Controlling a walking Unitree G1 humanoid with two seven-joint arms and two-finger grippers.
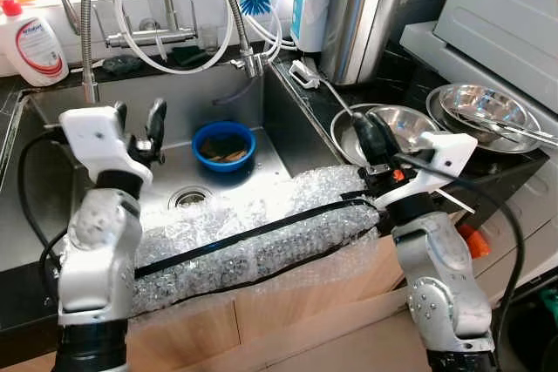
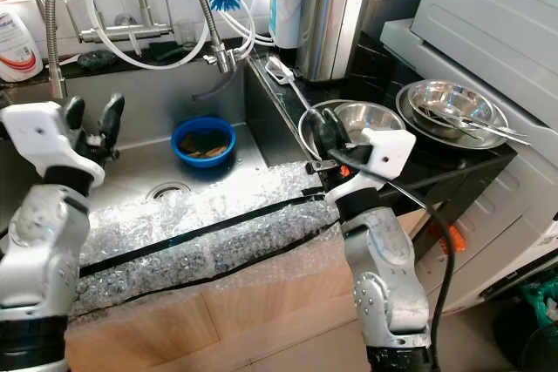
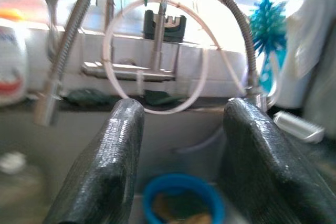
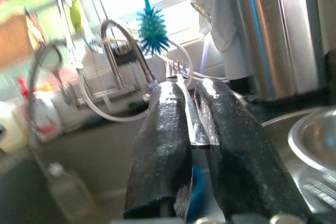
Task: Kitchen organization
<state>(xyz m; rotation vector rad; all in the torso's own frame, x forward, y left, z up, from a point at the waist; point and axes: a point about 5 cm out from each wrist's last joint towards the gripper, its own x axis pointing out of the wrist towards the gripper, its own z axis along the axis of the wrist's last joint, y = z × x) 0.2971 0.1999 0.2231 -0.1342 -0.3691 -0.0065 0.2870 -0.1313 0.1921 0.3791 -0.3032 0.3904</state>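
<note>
Right wrist view shows my right gripper point(image 4: 191, 129) clamped on a metal fork point(image 4: 185, 103), tines up, held above the counter edge by the sink point(image 1: 52, 241). Bubble wrap point(image 1: 253, 241) lies across the sink's front rim. My left gripper point(image 3: 181, 150) hangs over the basin with fingers apart. Farther in, a blue bowl point(image 1: 223, 145) sits on the sink floor. Steel bowls point(image 1: 485, 111) rest on the counter at right.

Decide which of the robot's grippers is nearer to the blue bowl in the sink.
Left. The left gripper hangs over the sink beside the blue bowl, fingers open. The right gripper, shut on a fork, is over the counter past the sink's right wall.
</note>
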